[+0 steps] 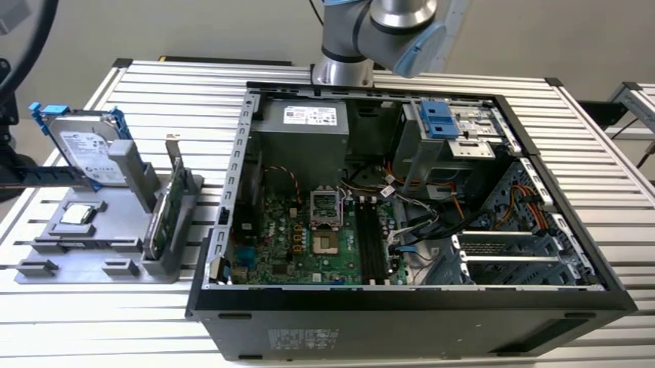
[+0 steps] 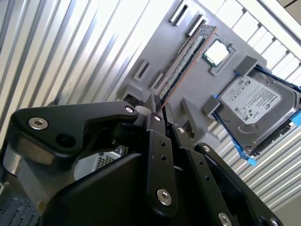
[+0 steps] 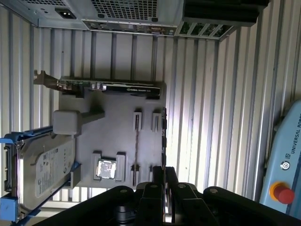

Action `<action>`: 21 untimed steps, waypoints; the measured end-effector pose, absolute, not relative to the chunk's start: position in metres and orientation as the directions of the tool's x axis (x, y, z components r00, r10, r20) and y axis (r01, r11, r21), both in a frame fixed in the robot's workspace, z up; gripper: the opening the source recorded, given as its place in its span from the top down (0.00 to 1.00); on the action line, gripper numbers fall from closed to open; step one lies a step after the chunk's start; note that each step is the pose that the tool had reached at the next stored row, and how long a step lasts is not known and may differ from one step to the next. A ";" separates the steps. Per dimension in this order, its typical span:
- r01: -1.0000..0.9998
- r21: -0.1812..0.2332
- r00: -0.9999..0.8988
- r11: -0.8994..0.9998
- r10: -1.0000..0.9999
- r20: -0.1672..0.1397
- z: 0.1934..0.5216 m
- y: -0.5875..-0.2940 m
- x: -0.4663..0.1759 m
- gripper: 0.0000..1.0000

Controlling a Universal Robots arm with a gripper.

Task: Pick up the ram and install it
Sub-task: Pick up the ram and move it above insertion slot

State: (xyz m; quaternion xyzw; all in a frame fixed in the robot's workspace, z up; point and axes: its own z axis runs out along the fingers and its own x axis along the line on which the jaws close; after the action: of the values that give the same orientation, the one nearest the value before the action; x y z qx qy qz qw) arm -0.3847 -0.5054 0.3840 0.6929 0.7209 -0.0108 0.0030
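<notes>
Black gripper (image 3: 164, 170) linkage crowds the foreground in both wrist views (image 2: 161, 104). Fingers drawn together, the ram clamped between them.

- Ram (image 2: 188, 52): long thin dark stick, held in the fingertips above a grey holder (image 2: 188, 94). Seen edge-on as a thin line in the first wrist view (image 3: 136, 146). Picked up, not in the computer.
- Near end of the ram runs out of sight between the fingertips in the second wrist view.
- Square chip (image 2: 216, 52) sits in its own pocket in the holder.
- Hard drive (image 2: 254, 106) with blue rails leans at the holder's far side from the ram (image 3: 44, 165).
- Green card (image 3: 108, 86) with a metal bracket stands upright along another edge of the holder (image 3: 117, 108).

Exterior view: holder (image 1: 92, 230) with chip (image 1: 78, 215), hard drive (image 1: 87, 149) and green card (image 1: 169, 203) rests on a slatted table (image 1: 164, 84), at the exterior view's left of an open computer case (image 1: 409, 307). Circuit board (image 1: 297, 238) lies inside the case, with long black slots (image 1: 370, 238) beside it. Arm (image 1: 373, 34) enters at top.
</notes>
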 end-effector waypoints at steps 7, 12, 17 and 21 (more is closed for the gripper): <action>0.999 -0.011 -0.040 0.039 0.999 -0.019 0.384 -0.505 -0.381 1.00; 0.999 -0.011 -0.040 0.039 0.999 -0.019 0.384 -0.505 -0.378 1.00; 0.999 -0.011 -0.040 0.039 0.999 -0.019 0.384 -0.505 -0.375 1.00; 0.999 -0.011 -0.040 0.039 0.999 -0.019 0.384 -0.505 -0.372 1.00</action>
State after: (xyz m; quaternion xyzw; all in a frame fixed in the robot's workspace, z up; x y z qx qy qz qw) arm -0.3725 -0.5054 0.3839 0.6929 0.7209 -0.0107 0.0030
